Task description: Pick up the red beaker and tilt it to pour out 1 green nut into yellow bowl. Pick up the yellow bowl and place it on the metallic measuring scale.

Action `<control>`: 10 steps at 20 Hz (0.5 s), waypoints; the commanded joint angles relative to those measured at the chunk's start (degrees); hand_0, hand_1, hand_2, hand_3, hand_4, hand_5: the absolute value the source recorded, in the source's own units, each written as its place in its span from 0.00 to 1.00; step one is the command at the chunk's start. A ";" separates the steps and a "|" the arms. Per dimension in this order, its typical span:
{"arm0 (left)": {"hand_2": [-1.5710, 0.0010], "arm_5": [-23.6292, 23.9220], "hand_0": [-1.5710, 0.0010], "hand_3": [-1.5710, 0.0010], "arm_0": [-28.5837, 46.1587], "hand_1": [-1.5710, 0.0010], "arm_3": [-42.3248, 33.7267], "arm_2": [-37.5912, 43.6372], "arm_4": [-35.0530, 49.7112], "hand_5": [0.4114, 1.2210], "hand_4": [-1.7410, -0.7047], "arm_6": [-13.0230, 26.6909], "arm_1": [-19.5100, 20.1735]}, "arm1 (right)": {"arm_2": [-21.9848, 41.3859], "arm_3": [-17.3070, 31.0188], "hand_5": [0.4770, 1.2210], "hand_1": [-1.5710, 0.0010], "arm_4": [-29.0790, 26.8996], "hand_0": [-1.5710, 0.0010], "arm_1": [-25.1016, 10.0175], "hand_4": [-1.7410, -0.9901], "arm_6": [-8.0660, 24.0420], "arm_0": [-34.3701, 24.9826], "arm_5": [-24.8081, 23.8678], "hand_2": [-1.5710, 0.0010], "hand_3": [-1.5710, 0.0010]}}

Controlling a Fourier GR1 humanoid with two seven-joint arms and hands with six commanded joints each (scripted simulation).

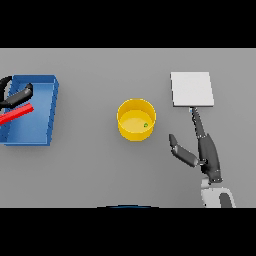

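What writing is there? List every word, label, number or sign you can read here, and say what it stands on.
None: no word, label, number or sign can be read anywhere.
yellow bowl: plain, one green nut inside.
scale: plain pale top, no display showing.
blue bin: plain walls.
red beaker: plain.
left hand and right hand: no markings.

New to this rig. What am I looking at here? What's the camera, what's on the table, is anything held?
One picture, taken from the robot's head looking down at a grey table. It is a humanoid with two arms ending in dark hands.

The right hand is open beside the yellow bowl, fingers straight, holding nothing. A green nut already lies in the bowl.

The pale square plate is the measuring scale, still bare.

At the left edge, the left hand is over a blue bin with the red beaker; whether it grips it is unclear.
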 commanded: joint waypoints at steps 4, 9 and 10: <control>0.97 1.68 0.96 0.97 -0.66 0.97 -0.35 1.60 0.45 0.32 0.92 -1.97 0.05 | 0.79 -0.19 0.25 1.00 3.39 1.00 -1.36 0.72 0.91 -0.03 -0.77 1.00 1.00; 0.99 2.29 0.99 0.99 -0.31 0.99 0.03 1.50 0.43 0.35 0.93 -2.78 -0.64 | 3.10 0.51 0.31 1.00 5.59 1.00 -5.47 0.72 0.27 -5.33 4.23 1.00 1.00; 0.99 2.03 0.99 0.99 -0.54 0.99 0.48 1.50 0.44 0.36 0.93 -3.07 -0.76 | 3.44 1.13 0.31 1.00 5.90 1.00 -6.85 0.69 1.00 -7.44 5.94 1.00 1.00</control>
